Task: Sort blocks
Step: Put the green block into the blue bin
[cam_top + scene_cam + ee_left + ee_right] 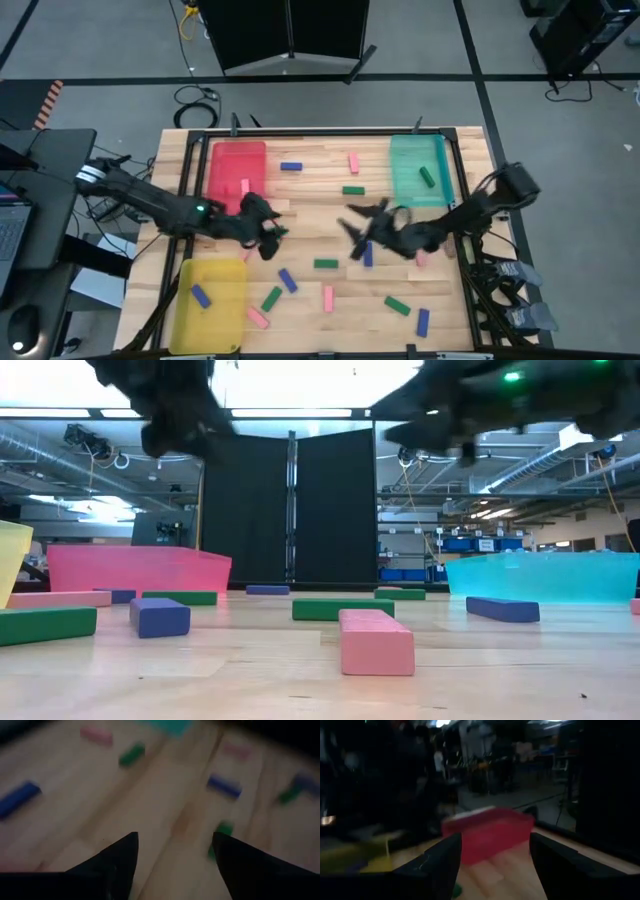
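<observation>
The pale wooden plank desk (320, 200) carries three translucent plastic rectangular trays: a red tray (238, 170) at the far left, a teal tray (418, 170) at the far right, and a yellow tray (212, 300) at the near left; small flat rectangular blocks in pink, blue and green lie scattered between them, among them a blue block (291, 167) and a pink block (353, 162) near the far edge, a green block (352, 190) below those, a green block (326, 264) at the middle, and a pink block (328, 297) toward the near edge; one green block (427, 177) lies inside the teal tray, one pink block (245, 187) inside the red tray, and one blue block (200, 295) inside the yellow tray; the left end effector (268, 228) hangs over the desk just right of the red tray's near corner, its fingers (117, 857) spread apart with bare wood between them and nothing held; the right end effector (362, 228) hangs over the middle of the desk, facing the left one, its fingers (442, 860) likewise apart and empty; a blue block (367, 254) lies just beneath it; in the low view both arms are above the desk, clear of the blocks.
</observation>
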